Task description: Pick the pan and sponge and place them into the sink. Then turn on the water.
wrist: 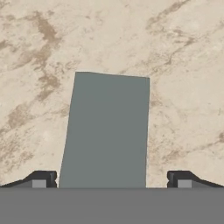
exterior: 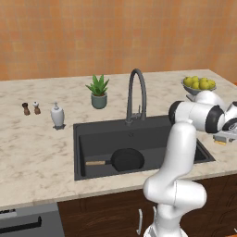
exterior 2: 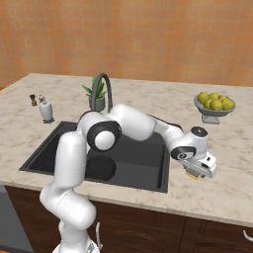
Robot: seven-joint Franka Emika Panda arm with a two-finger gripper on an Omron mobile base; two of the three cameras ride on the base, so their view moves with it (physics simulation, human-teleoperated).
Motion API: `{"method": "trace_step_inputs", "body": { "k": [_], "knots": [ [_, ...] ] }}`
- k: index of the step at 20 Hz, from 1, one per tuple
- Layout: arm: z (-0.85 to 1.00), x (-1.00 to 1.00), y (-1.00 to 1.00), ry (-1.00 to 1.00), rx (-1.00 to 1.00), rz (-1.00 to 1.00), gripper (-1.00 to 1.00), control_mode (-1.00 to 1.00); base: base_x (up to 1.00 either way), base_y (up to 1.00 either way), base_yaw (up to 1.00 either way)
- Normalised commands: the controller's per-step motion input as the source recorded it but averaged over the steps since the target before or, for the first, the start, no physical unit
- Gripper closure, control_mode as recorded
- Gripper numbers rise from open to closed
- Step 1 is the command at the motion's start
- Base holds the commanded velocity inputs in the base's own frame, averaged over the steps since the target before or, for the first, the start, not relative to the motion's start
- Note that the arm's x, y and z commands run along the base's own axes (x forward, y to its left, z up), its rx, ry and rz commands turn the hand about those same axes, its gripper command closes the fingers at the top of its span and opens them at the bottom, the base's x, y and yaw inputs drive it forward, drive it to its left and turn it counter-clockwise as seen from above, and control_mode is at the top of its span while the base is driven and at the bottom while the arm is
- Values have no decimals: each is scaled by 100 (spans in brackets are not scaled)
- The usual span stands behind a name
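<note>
Marble table (wrist: pixel 183 52) below, sponge (wrist: pixel 107 131) dead centre; hand (wrist: pixel 111 179) spread wide, straddling it. Pan (exterior: pixel 126 159) already in sink (exterior: pixel 92 132). Risk: closing high, pinching air.

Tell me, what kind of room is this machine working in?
Most likely a kitchen, computer-drawn rather than real. A dark sink with a tall arched faucet is set into a marble-look counter, a black frying pan lies in the basin, and a bowl of lemons stands nearby.
</note>
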Motion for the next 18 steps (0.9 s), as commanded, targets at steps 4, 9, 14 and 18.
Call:
{"method": "trace_step_inputs", "body": {
  "k": [4, 9, 14, 18],
  "knots": [
    [-7, 14, -1, 0, 0, 0, -100, -100, 0, 0, 0],
    [-1, 11, 0, 0, 0, 0, -100, -100, 0, 0, 0],
    [-9, 8, 0, 0, 0, 0, -100, -100, 0, 0, 0],
    [-16, 8, 0, 0, 0, 0, -100, -100, 0, 0, 0]
  ]
}}
